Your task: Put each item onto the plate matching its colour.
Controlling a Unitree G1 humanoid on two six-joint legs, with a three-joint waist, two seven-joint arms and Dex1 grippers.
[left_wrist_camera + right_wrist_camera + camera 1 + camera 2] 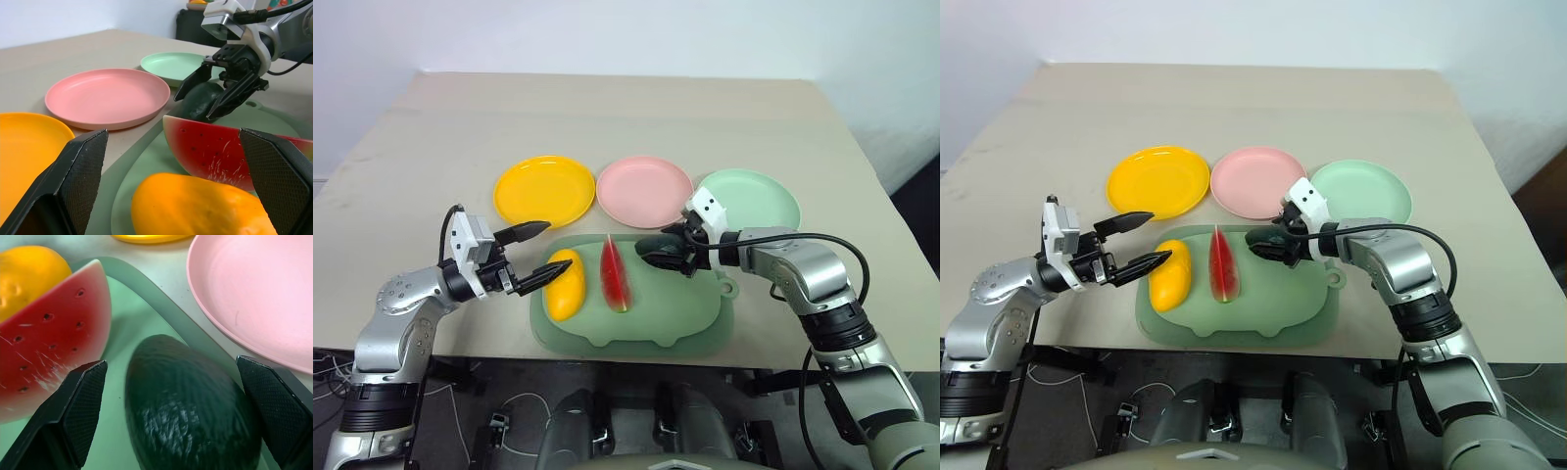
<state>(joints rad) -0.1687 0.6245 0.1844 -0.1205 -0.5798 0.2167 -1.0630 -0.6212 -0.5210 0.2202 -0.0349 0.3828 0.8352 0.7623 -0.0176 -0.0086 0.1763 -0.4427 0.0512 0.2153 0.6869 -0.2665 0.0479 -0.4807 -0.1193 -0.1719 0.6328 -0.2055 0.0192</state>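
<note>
Three round plates sit in a row across the middle of the desk [636,117], all of them bare: the yellow-orange plate [544,190] toward the left of the frame, the pink plate [644,191] in the centre, and the mint green plate [751,199] to the right, each just beside the next. Below them in the frame lies the pale green tray [656,318], and all three toy fruits are in it. The mango [563,284], a smooth yellow oval, lies at the tray's left side. Just to its right the watermelon wedge [613,275] stands on its green rind, red face dotted with dark seeds. The avocado [658,249], dark green and egg-shaped with a finely ribbed skin, rests at the tray's upper right corner, close to the pink plate's rim.

The right gripper [677,251] reaches in from the right, its jaws spread wide on either side of the avocado without closing on it. The left gripper [535,255] hangs at the tray's left edge by the mango, its jaws apart and holding nothing.
</note>
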